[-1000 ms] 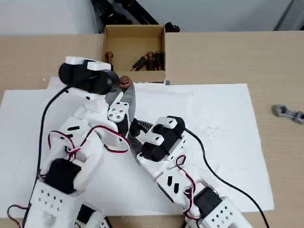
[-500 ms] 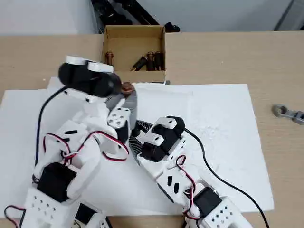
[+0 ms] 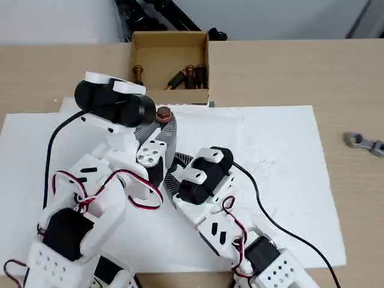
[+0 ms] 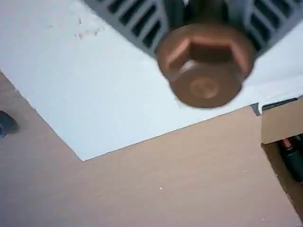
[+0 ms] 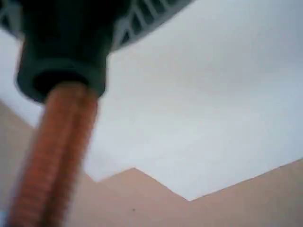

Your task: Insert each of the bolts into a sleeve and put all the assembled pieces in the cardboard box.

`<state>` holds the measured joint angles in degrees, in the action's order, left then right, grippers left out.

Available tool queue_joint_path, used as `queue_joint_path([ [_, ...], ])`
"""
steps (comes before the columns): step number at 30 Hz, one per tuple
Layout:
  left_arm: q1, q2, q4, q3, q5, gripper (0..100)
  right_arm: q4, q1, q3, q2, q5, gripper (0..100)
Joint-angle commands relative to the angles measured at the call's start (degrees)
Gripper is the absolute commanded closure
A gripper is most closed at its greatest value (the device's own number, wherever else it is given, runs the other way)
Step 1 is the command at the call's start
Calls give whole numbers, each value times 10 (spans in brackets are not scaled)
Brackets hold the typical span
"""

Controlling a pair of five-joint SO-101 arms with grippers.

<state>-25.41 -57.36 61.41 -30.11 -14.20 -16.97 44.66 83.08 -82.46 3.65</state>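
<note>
Just short of the cardboard box, above a white sheet on the tan surface: copper bolt pinched by its shank between the closed left fingers; dark sleeve gripped tight in the right fingers just beside, copper thread jutting from its end. Several assembled pieces already lying inside the box.

threaded bolt in dark sleeve, white sheet
</note>
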Motion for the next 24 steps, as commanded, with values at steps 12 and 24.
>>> queue_joint_path([
  [12,-3,-86,-50,-84,-15,994,14,2,-8,-8,-6,995],
  [24,-7,-205,-124,-212,-13,994,10,-20,-20,-5,11,995],
])
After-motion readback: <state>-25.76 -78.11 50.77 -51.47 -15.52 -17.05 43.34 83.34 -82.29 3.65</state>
